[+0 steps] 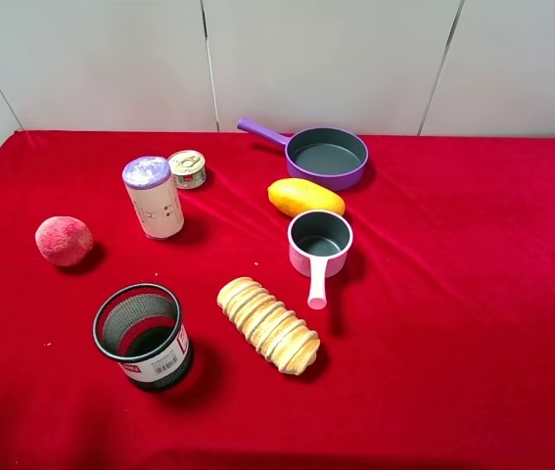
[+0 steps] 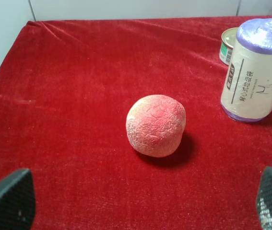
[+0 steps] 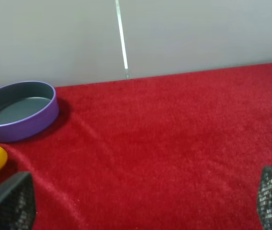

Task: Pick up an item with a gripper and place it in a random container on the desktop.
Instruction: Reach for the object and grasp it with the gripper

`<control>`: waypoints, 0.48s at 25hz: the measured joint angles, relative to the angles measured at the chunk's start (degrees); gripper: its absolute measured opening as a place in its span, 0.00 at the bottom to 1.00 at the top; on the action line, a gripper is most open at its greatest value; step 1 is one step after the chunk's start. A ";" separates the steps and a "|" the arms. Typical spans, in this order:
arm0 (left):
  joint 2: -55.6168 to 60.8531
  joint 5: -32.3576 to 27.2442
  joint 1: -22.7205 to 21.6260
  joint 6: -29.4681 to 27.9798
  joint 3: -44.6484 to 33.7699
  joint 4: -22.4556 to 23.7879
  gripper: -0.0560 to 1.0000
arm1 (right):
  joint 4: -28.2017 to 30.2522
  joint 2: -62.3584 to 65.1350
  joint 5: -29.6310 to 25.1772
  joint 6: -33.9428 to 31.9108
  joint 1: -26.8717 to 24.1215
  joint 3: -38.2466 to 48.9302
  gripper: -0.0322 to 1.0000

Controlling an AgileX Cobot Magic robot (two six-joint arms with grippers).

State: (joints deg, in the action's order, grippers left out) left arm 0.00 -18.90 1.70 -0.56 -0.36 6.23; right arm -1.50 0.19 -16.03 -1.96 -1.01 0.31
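Observation:
The item, a tall white canister [image 1: 153,199] with a crinkled purple top, stands upright at the left rear of the red desktop [image 1: 453,343]. It also stands in the left wrist view [image 2: 255,72], beyond my fingers. The container, a black wire-mesh cup [image 1: 143,336] with a barcode label, sits near the front left and holds nothing. My left gripper [image 2: 140,201] is open, its fingertips [image 2: 8,199] wide apart and nothing between them. My right gripper [image 3: 140,201] is open over bare cloth at the right edge, far from both.
A pink peach [image 1: 64,241] [image 2: 156,125] lies just ahead of the left gripper. A small tin can [image 1: 188,168] stands behind the canister. A purple frying pan [image 1: 326,155], a yellow mango [image 1: 304,197], a pink-handled saucepan [image 1: 319,245] and a bread loaf [image 1: 268,324] fill the middle.

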 joint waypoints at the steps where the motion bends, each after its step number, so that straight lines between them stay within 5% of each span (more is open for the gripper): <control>1: 0.00 0.00 0.00 0.00 0.00 0.00 0.91 | 0.00 0.00 0.00 0.00 0.00 0.00 0.70; 12: 0.00 0.00 0.00 0.00 0.00 0.00 0.91 | 0.00 0.00 0.00 0.00 0.00 0.00 0.70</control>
State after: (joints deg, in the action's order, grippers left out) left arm 0.00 -18.90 1.70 -0.56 -0.36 6.23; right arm -1.50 0.19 -16.03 -1.96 -1.01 0.31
